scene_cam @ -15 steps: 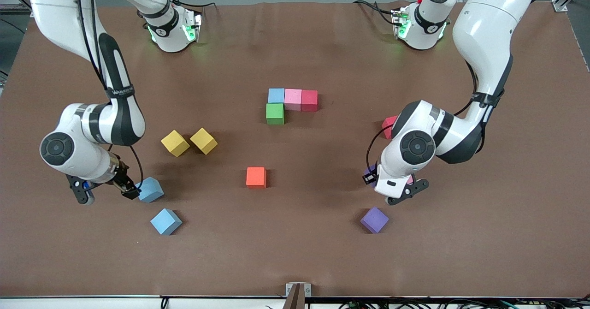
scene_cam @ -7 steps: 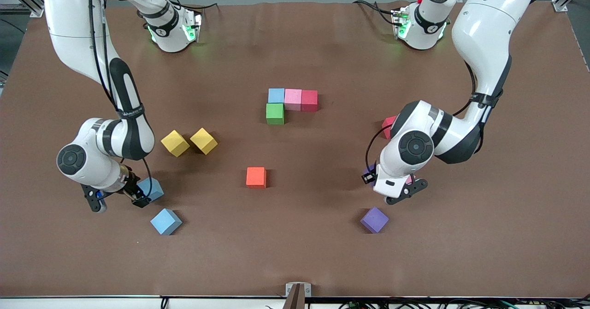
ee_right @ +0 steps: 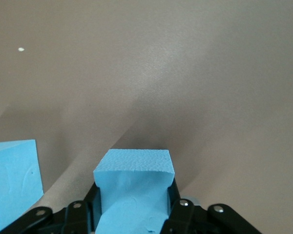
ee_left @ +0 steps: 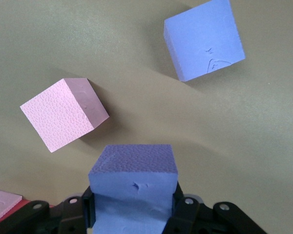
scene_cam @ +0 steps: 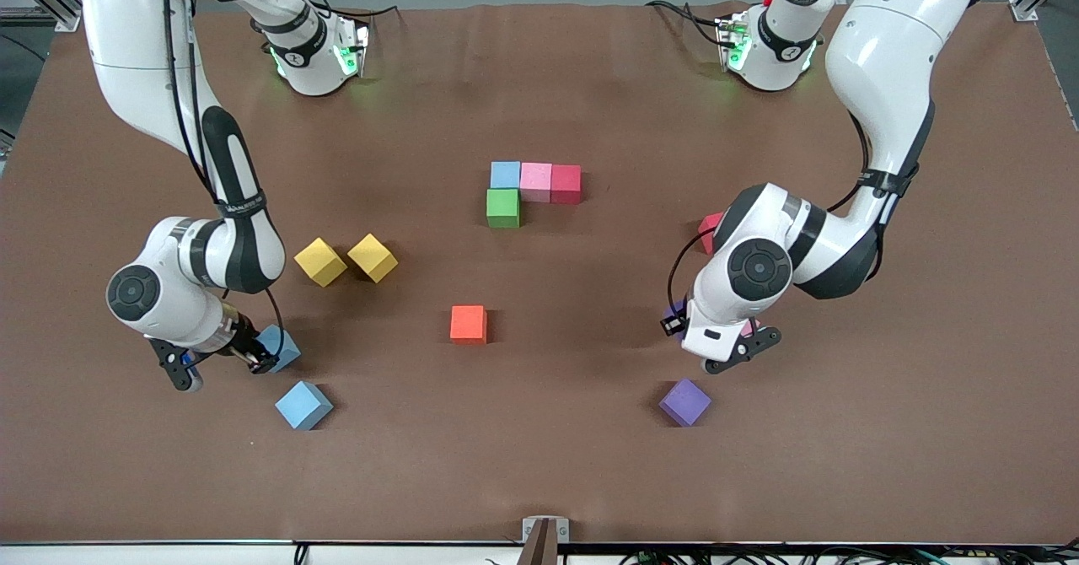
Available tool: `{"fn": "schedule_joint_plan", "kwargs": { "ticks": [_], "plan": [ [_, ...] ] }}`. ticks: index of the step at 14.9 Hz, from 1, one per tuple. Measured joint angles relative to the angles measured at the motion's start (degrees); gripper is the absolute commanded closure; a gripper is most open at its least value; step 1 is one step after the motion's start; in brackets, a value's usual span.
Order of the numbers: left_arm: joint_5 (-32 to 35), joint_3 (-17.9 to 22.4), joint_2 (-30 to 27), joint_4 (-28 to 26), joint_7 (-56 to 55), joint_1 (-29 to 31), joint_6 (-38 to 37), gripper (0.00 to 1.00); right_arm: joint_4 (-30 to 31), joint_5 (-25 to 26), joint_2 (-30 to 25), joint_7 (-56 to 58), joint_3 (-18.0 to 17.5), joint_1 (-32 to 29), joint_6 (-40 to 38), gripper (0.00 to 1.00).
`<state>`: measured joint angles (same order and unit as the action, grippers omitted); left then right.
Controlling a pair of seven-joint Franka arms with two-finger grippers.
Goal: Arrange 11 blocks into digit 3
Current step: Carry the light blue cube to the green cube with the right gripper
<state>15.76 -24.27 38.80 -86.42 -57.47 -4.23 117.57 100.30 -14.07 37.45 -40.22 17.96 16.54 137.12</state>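
Four blocks stand joined mid-table: light blue (scene_cam: pixel 505 174), pink (scene_cam: pixel 535 181) and red (scene_cam: pixel 566 183) in a row, with green (scene_cam: pixel 503 207) touching the light blue one on the side nearer the front camera. My right gripper (ee_right: pixel 133 207) is shut on a light blue block (scene_cam: pixel 280 347) low at the table. Another light blue block (scene_cam: pixel 303 405) lies close by. My left gripper (ee_left: pixel 133 207) is shut on a purple block (ee_left: pixel 133 187), mostly hidden under the wrist in the front view. Beside it lie a pink block (ee_left: pixel 63 119), a second purple block (scene_cam: pixel 684 402) and a red block (scene_cam: pixel 711 229). An orange block (scene_cam: pixel 468 324) sits alone.
Two yellow cubes (scene_cam: pixel 320 261) (scene_cam: pixel 373 257) stand side by side toward the right arm's end, a little farther from the front camera than the held light blue block. The brown table (scene_cam: pixel 539 464) is bare along its front edge.
My right gripper moved onto the light blue block and shut on it. The left arm with its purple block has barely shifted.
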Motion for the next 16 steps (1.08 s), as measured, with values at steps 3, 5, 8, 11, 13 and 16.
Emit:
{"fn": "schedule_joint_plan", "kwargs": {
  "ticks": [3, 5, 8, 11, 13, 16],
  "plan": [
    [0.0, 0.0, 0.0, 0.0, 0.0, 0.0, 0.0, 0.56, -1.0, -0.2, -0.2, 13.5, 0.0, 0.0, -4.9, 0.99],
    [0.0, 0.0, 0.0, 0.0, 0.0, 0.0, 0.0, 0.56, -1.3, -0.4, -1.3, 24.1, 0.0, 0.0, -9.3, 0.98],
    [0.0, 0.0, 0.0, 0.1, 0.0, 0.1, 0.0, 0.55, -1.6, -0.4, -4.7, 33.2, -0.3, 0.7, -14.1, 0.97],
    [0.0, 0.0, 0.0, 0.1, 0.0, 0.3, 0.0, 0.54, -1.6, -0.4, -9.0, 36.4, -0.6, 4.2, -16.4, 0.98],
    [0.0, 0.0, 0.0, 0.1, 0.0, 0.3, 0.0, 0.54, -1.6, -0.4, -11.3, 36.4, -0.7, 7.8, -16.6, 0.99],
    [0.0, 0.0, 0.0, 0.1, 0.0, 0.3, 0.0, 0.54, -1.6, -0.4, -13.3, 34.2, -0.8, 14.7, -16.6, 1.00]
  ]
}}
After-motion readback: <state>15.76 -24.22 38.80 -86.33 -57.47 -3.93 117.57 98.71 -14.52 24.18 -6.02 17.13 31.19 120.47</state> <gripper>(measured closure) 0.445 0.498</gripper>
